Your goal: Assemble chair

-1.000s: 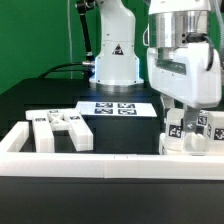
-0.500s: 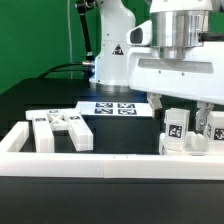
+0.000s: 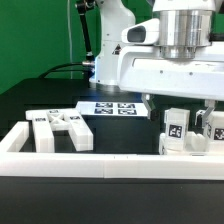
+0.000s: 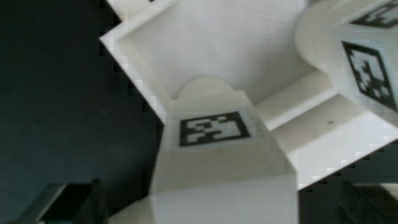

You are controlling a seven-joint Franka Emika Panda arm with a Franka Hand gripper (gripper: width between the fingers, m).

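Gripper hangs with jaws wide apart and nothing in them, just above the right chair parts, which stand upright at the exterior view's right by the front border rail. The left chair parts lie close together, at that view's left. The marker board sits behind. In the wrist view, a tagged bar is close under the camera.
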